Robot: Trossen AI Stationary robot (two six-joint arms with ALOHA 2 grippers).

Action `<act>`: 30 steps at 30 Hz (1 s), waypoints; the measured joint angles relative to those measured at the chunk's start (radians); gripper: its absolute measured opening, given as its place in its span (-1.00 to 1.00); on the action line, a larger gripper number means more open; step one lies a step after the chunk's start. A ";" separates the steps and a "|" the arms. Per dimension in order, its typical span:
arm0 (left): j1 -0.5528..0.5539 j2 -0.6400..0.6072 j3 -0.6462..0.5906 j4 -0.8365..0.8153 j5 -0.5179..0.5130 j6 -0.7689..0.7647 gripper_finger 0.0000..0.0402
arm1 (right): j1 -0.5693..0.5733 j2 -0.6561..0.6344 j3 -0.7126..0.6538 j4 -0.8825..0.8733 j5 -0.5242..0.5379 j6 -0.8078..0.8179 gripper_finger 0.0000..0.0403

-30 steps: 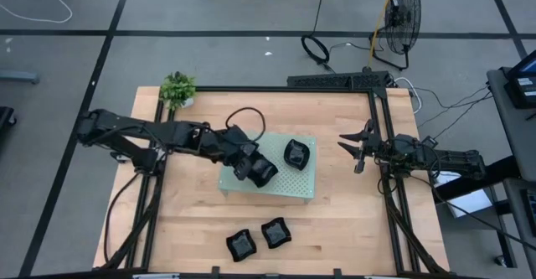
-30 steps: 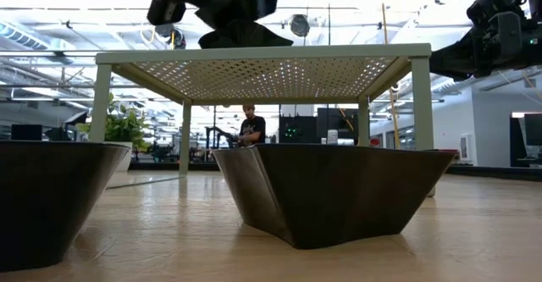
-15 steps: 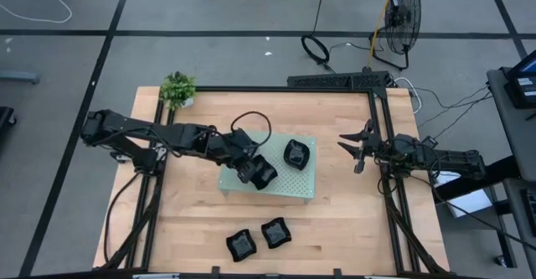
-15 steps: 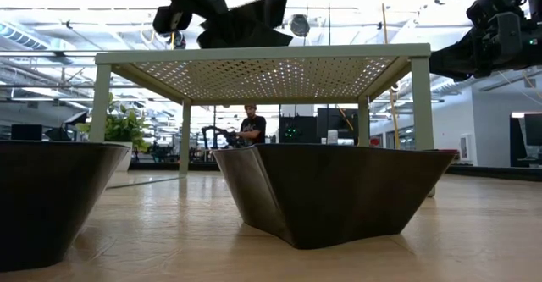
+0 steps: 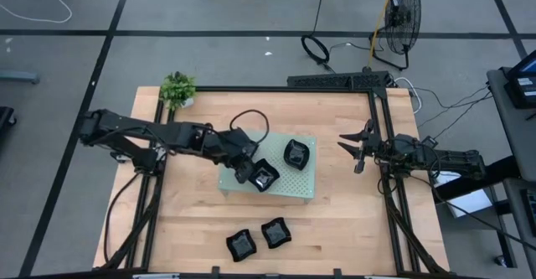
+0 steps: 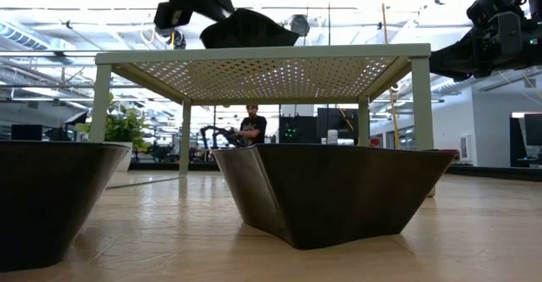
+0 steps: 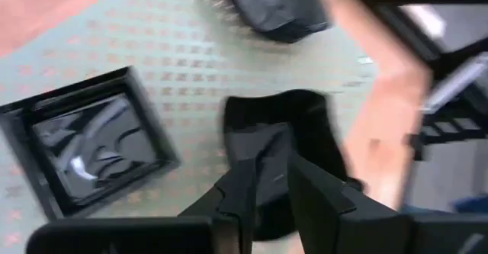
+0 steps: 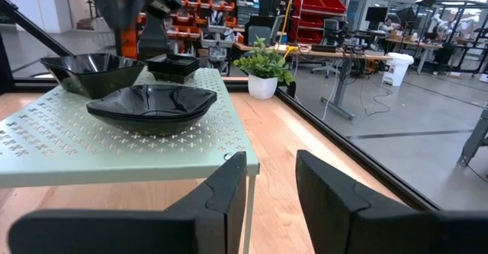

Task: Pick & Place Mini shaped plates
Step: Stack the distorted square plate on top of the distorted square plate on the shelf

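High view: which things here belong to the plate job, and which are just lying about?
Job:
- plates on the board
- two plates on the table near the front edge
- green board they go on
- left end effector at the nearer board plate

Lying about:
- potted plant
- fan on the floor
- right end effector, waiting at the table's side

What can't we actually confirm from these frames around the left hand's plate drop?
- Left hand grip: high view too small, left wrist view blurred; whether the fingers still pinch the plate is unclear.
- Plate contact with the green board: low view sees it edge-on.
- Two plates on the table: shapes too small in high view, cropped in low view.
- Right hand: waits at the table edge.
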 joint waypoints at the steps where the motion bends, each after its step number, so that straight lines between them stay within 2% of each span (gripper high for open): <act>1: 0.000 -0.010 0.000 0.009 0.017 0.001 -0.60 | 0.000 0.000 0.000 0.000 0.000 0.000 -0.49; 5: -0.033 -0.055 0.000 0.015 0.084 0.004 -0.60 | 0.000 0.000 0.000 0.000 0.000 0.000 -0.49; 9: -0.130 -0.073 0.000 0.032 0.112 -0.006 -0.64 | 0.000 0.000 0.000 0.000 0.000 0.000 -0.49; 12: -0.232 -0.067 0.000 0.068 0.023 -0.012 -0.64 | 0.000 0.000 0.000 0.000 0.000 0.000 -0.49; 16: -0.362 -0.004 0.000 0.203 -0.138 -0.037 -0.64 | 0.000 0.000 0.000 0.000 0.000 0.000 -0.49; 18: -0.392 0.053 0.013 0.305 -0.144 -0.046 -0.64 | 0.000 0.000 0.000 0.000 0.000 0.000 -0.49; 19: -0.399 0.088 0.038 0.305 -0.135 -0.046 -0.64 | 0.000 0.000 0.000 0.000 0.000 0.000 -0.49; 26: -0.409 0.366 0.309 -0.075 0.019 -0.189 -0.62 | 0.000 0.000 0.000 0.000 0.000 0.000 -0.49; 30: -0.424 0.459 0.357 -0.206 0.055 -0.304 -0.51 | 0.000 0.000 0.000 0.000 0.000 0.000 -0.49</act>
